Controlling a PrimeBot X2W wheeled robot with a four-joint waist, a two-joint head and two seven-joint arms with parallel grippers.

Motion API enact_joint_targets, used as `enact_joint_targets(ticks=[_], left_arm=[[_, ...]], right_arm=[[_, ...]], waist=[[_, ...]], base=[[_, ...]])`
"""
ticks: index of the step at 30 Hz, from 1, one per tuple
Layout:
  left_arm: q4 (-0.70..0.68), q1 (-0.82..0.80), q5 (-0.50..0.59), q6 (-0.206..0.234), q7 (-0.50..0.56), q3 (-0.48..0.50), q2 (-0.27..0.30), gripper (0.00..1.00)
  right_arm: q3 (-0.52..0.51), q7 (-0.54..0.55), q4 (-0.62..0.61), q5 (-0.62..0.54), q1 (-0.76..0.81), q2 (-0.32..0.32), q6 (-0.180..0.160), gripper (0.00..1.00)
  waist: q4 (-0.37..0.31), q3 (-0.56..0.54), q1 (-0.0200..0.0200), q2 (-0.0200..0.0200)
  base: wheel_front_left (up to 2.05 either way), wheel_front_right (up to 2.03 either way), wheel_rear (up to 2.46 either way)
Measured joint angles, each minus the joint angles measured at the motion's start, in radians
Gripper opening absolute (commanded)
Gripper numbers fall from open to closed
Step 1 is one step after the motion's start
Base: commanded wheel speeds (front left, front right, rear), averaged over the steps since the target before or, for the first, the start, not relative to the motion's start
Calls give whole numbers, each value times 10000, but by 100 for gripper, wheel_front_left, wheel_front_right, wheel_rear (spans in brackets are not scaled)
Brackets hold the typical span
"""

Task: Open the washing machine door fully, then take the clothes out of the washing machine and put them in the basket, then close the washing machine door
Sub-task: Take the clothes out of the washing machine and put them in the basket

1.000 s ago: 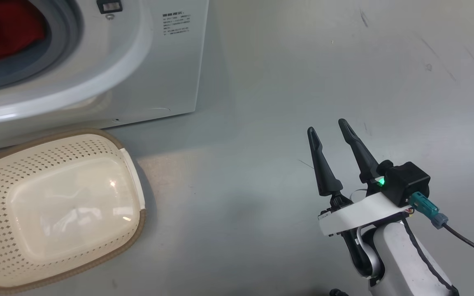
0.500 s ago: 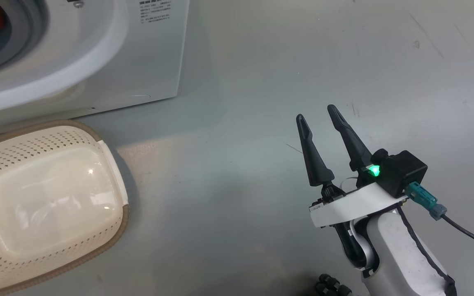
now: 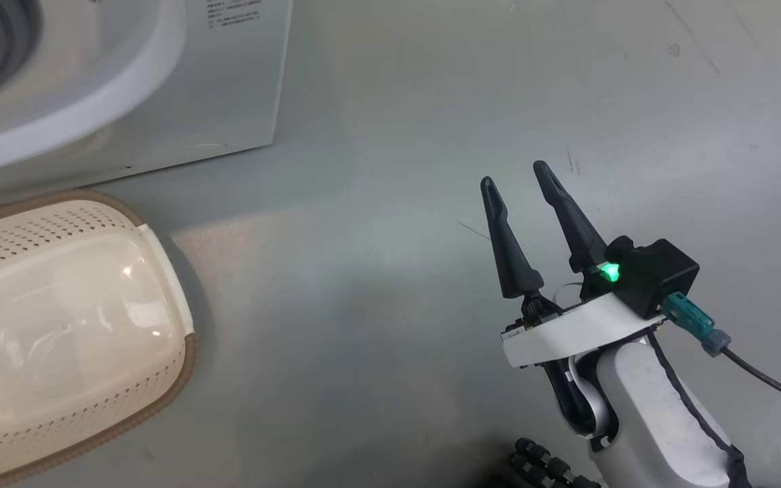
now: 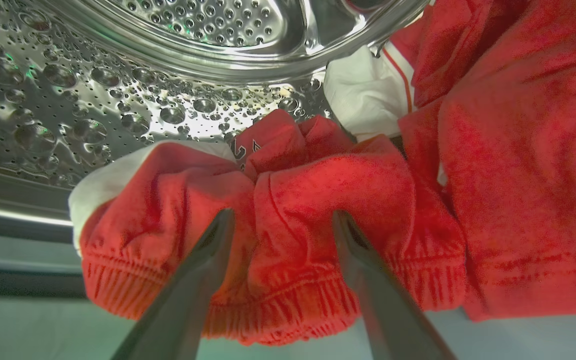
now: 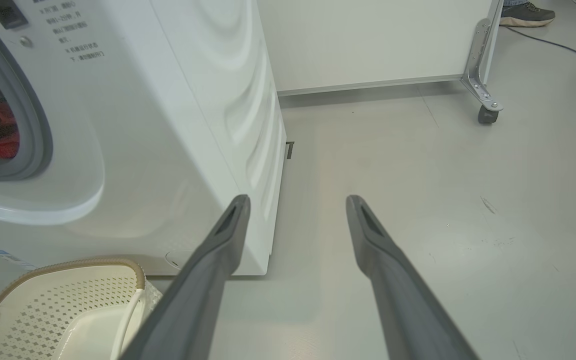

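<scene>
Bright red fabric clothes (image 4: 328, 195) lay bunched in the dimpled steel drum (image 4: 118, 105) of the white front-loading washing machine (image 3: 228, 88), one fold between the wide-spread dark fingers of the left gripper (image 4: 283, 216), not squeezed. The right gripper (image 3: 516, 175) held its fingers equally wide and empty above grey floor (image 3: 377, 271), the cream perforated plastic basket (image 3: 38, 220) well to their left.
</scene>
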Motion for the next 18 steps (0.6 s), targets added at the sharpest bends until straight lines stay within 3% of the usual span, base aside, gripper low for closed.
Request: enact_joint_targets(ticks=[13, 14, 15, 16, 17, 18], left_arm=[[899, -737, 336, 96, 583, -267, 196, 100], [972, -796, 334, 96, 637, -265, 192, 87], [1035, -856, 326, 94, 683, -251, 182, 39], [1035, -856, 326, 94, 683, -251, 182, 39], [1091, -906, 276, 94, 752, -222, 153, 7], [1158, -956, 244, 94, 757, -207, 121, 0]], right_arm=[[203, 0, -6, 2, -100, 0, -138, 100], [205, 0, -6, 2, -116, 0, -140, 100], [211, 0, -4, 2, -143, 0, -150, 100], [211, 0, -4, 2, -143, 0, -150, 100], [213, 0, -2, 4, -171, 0, -150, 100], [213, 0, -2, 4, -194, 0, -151, 100]], waist=[[-63, 212, 0, 0], [-63, 220, 0, 0], [-62, 225, 0, 0], [-62, 225, 0, 0], [-60, 227, 0, 0], [-58, 229, 0, 0]], base=[[0, 0, 0], [0, 0, 0], [0, 0, 0], [0, 0, 0], [0, 0, 0], [0, 0, 0]])
